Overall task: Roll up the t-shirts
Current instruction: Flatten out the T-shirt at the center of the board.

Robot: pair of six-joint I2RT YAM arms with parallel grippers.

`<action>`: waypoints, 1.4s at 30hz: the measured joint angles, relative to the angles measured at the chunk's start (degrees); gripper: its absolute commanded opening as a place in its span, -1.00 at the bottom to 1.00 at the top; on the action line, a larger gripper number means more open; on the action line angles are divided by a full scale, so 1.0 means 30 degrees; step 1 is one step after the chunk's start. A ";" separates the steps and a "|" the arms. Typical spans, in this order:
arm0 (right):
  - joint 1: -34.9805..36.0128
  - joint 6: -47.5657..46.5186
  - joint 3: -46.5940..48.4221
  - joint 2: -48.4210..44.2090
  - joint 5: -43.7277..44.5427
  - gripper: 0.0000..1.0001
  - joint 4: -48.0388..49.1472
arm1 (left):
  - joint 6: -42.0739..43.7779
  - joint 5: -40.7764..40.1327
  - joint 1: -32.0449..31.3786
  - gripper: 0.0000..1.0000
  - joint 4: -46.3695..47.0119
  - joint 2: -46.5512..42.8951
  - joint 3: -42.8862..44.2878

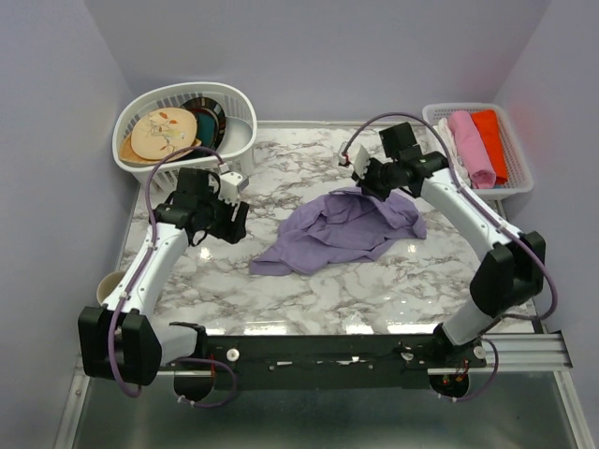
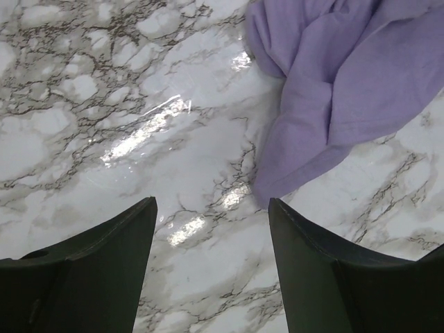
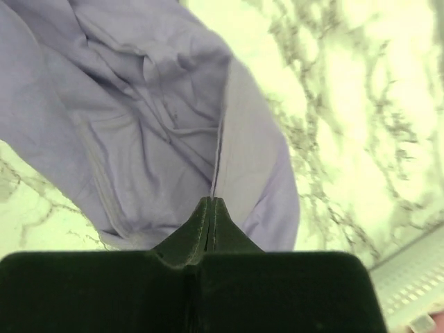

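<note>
one t-shirt (image 1: 344,230) pinched in the right gripper (image 1: 369,187).

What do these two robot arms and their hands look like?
The left arm and right arm have white links between chunky black joints. A thin purple cable loops along each. The left hand and right hand are black, with two wedge-shaped fingers each.

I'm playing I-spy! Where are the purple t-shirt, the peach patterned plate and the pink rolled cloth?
purple t-shirt (image 1: 342,229), top external view, middle of the crumpled cloth.
peach patterned plate (image 1: 161,134), top external view, centre of its face.
pink rolled cloth (image 1: 471,145), top external view, middle of the roll.
</note>
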 measured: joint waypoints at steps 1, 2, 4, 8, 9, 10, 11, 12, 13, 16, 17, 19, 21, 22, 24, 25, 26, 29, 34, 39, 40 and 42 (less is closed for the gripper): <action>-0.0051 0.0146 -0.0007 -0.0546 -0.0015 -0.99 0.0000 | 0.0058 0.0000 -0.0168 0.49 0.0000 0.0000 -0.0029; -0.0109 0.0335 -0.0015 -0.1457 -0.0022 -0.99 0.0015 | 0.0197 0.0000 -0.0546 0.49 0.0073 0.0000 -0.0182; -0.0175 0.0736 -0.0058 -0.3002 -0.0007 -0.99 0.0102 | 0.0401 0.0029 -0.1304 0.49 0.0102 0.0051 -0.0612; -0.0386 0.1239 -0.0095 -0.4998 0.0197 -0.99 0.0335 | 0.0867 0.0022 -0.2834 0.49 -0.0007 0.0474 -0.1384; -0.0495 0.1319 -0.0073 -0.5333 0.0240 -0.99 0.0357 | 0.0976 0.0015 -0.3067 0.49 -0.0036 0.0590 -0.1443; -0.0648 0.1377 0.0044 -0.5537 0.0328 -0.99 0.0350 | 0.1100 -0.0022 -0.3381 0.49 -0.0036 0.0787 -0.1515; -0.0831 0.1413 0.0153 -0.5574 0.0393 -0.99 0.0350 | 0.1202 -0.0044 -0.3738 0.48 -0.0022 0.1086 -0.1545; -0.0984 0.1472 0.0291 -0.5581 0.0437 -0.99 0.0342 | 0.1341 -0.0044 -0.4000 0.47 0.0015 0.1377 -0.1545; -0.1399 0.1559 0.0619 -0.5552 0.0554 -0.99 0.0306 | 0.1399 -0.0051 -0.4146 0.47 0.0029 0.1530 -0.1545; -0.2368 0.1741 0.1202 -0.5581 0.0729 -0.99 0.0328 | 0.1464 0.0000 -0.4779 0.47 -0.0197 0.2514 -0.1071; -0.2710 0.1821 0.1297 -0.5654 0.0816 -0.99 0.0386 | 0.1392 0.0036 -0.5005 0.47 -0.0168 0.2900 -0.0765; -0.3126 0.1902 0.1311 -0.5843 0.0954 -0.99 0.0372 | 0.1173 0.0102 -0.5486 0.44 0.0058 0.3483 -0.0248; -0.3264 0.2018 0.1231 -0.6025 0.1005 -0.99 0.0401 | 0.0947 0.0189 -0.5858 0.37 0.0328 0.3818 0.0029; -0.3300 0.2069 0.1064 -0.6200 0.1005 -0.99 0.0386 | 0.0780 0.0291 -0.6062 0.25 0.0525 0.4087 0.0204; -0.3373 0.2142 0.0707 -0.6477 0.1005 -0.99 0.0525 | 0.0576 0.0459 -0.6237 0.20 0.0801 0.4554 0.0481; -0.3373 0.2164 0.0474 -0.6630 0.1005 -0.99 0.0532 | 0.0495 0.0568 -0.6339 0.20 0.0867 0.4881 0.0656; -0.3388 0.2178 0.0109 -0.6856 0.1013 -0.99 0.0554 | 0.0423 0.0692 -0.6426 0.20 0.0947 0.5187 0.0823; -0.3519 0.2208 -0.0517 -0.7235 0.1020 -0.99 0.0546 | 0.0124 0.0903 -0.6594 0.20 0.1115 0.6040 0.1290; -0.3883 0.2302 -0.1049 -0.7373 0.1005 -0.99 0.0663 | -0.0386 0.1086 -0.7053 0.19 0.1151 0.7147 0.1836; -0.4116 0.2419 -0.1158 -0.7380 0.0991 -0.99 0.0707 | -0.0627 0.1078 -0.7555 0.10 0.1078 0.7766 0.1909; -0.4138 0.2448 -0.1158 -0.7380 0.0991 -0.99 0.0743 | -0.0648 0.1078 -0.7657 0.06 0.1056 0.7839 0.1909; -0.4175 0.2499 -0.1158 -0.7380 0.0976 -0.99 0.0801 | -0.0685 0.1078 -0.7810 -0.08 0.1027 0.7912 0.1909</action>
